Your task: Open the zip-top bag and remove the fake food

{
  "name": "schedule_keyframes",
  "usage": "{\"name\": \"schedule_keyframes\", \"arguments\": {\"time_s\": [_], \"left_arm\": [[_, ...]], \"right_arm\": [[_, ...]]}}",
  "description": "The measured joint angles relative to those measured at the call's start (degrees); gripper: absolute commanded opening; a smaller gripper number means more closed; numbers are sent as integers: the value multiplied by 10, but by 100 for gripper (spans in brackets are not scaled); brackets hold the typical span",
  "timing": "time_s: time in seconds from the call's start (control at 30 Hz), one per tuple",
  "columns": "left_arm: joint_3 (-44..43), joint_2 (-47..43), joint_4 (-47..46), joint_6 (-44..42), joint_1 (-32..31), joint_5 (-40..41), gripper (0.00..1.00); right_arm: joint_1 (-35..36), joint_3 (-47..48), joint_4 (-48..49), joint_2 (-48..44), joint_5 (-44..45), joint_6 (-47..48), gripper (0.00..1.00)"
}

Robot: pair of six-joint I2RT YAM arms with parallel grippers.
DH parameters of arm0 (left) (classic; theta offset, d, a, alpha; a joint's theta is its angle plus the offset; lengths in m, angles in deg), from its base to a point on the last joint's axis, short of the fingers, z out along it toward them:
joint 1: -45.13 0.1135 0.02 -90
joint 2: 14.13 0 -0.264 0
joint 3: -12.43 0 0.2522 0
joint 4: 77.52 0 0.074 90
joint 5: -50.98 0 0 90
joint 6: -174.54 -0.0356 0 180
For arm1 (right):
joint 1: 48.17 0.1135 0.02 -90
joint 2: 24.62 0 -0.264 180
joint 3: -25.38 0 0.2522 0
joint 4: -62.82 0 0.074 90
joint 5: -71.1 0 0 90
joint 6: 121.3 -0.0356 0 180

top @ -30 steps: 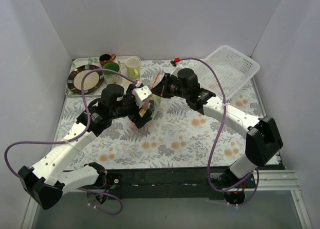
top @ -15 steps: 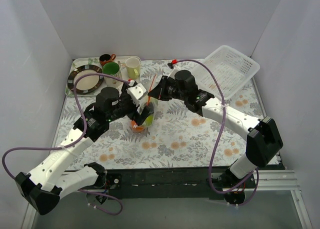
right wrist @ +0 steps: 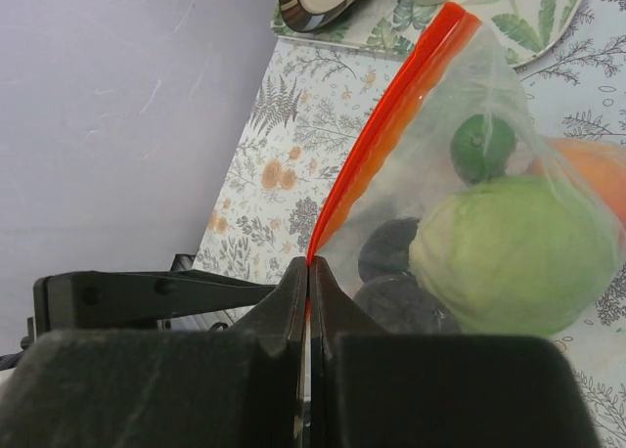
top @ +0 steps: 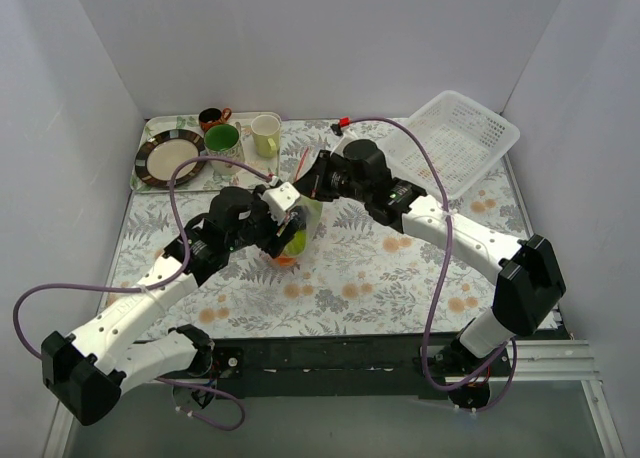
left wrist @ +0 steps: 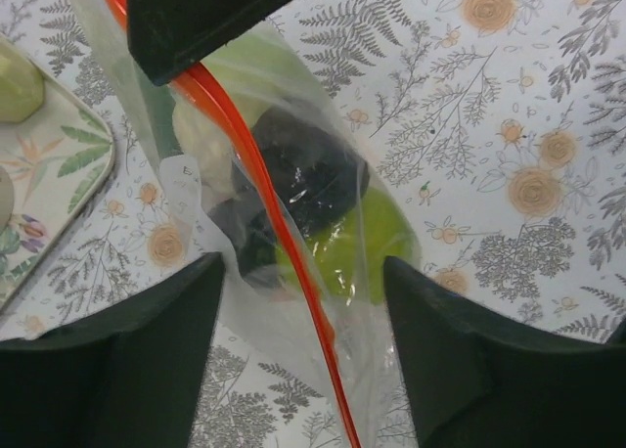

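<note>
zip-top bag point(left wrist: 284, 321), between the left jaws: clear glossy plastic, crinkled | zip strip point(left wrist: 256, 179): smooth orange-red plastic | fake food point(left wrist: 367, 243) inside: smooth, faint sheen | fingers point(left wrist: 117, 370): matt black plastic | table cover point(left wrist: 509, 174) beneath: matt floral print

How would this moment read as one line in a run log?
right jaws: shut on zip-top bag strip | left jaws: open astride bag | fake food: inside bag

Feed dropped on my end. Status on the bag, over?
Right end effector shut on orange strip of zip-top bag. Left end effector open, straddling bag, no grip. Fake food inside. Nothing blocking.
</note>
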Motion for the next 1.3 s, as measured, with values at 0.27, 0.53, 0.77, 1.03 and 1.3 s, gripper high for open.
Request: {"name": "schedule_keyframes", "arguments": {"time_s": [0.27, 0.53, 0.77, 1.03, 1.3], "left_arm": [[-8, 12, 1, -23, 0, 22, 11], [-29, -2, 24, -53, 0, 44, 7], [-26, -40, 53, -108, 2, 101, 0], [-10, -82, 105, -130, 12, 129, 0], [-4, -108, 152, -135, 13, 130, 0]], "right_arm": [[4, 8, -19, -4, 18, 9, 10], [-58, 8, -89, -28, 45, 103, 84], [-171, 5, -146, -66, 171, 262, 93], [-237, 4, -173, 5, 232, 366, 93], [-278, 10, -179, 72, 250, 417, 94]]}}
